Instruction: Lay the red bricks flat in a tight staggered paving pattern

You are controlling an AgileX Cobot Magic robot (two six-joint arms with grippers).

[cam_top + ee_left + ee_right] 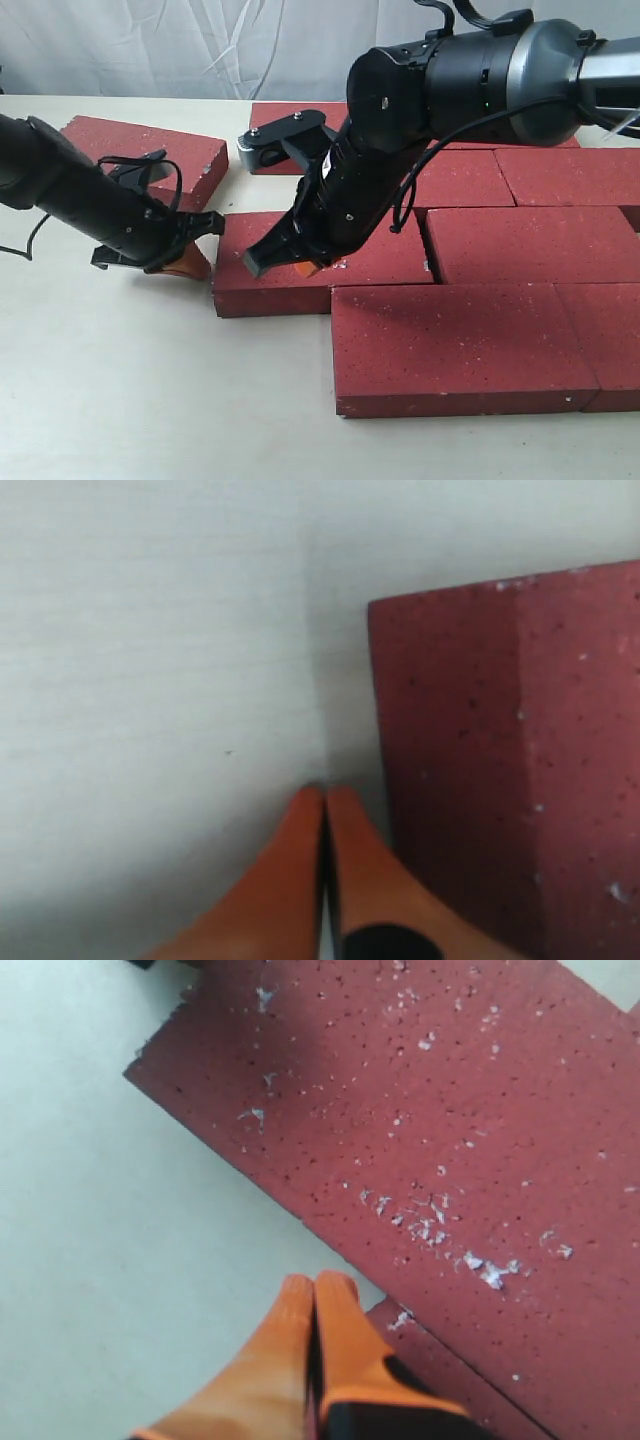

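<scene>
Several red bricks (460, 345) lie flat and close together in staggered rows at the right. One brick (290, 290) sticks out at the left end of the middle row. My left gripper (192, 262) is shut and empty, low on the table right beside that brick's left end; in the left wrist view its orange fingertips (323, 796) meet next to the brick's side (500, 760). My right gripper (303, 268) is shut and empty over the same brick's front edge. In the right wrist view its tip (318, 1285) sits where the brick (420, 1130) meets the front brick (440, 1360).
A loose red brick (150, 150) lies angled at the back left behind the left arm. Another brick (285, 115) lies at the back centre, partly hidden by the right arm. Bare cream table (140, 390) spreads across the front left.
</scene>
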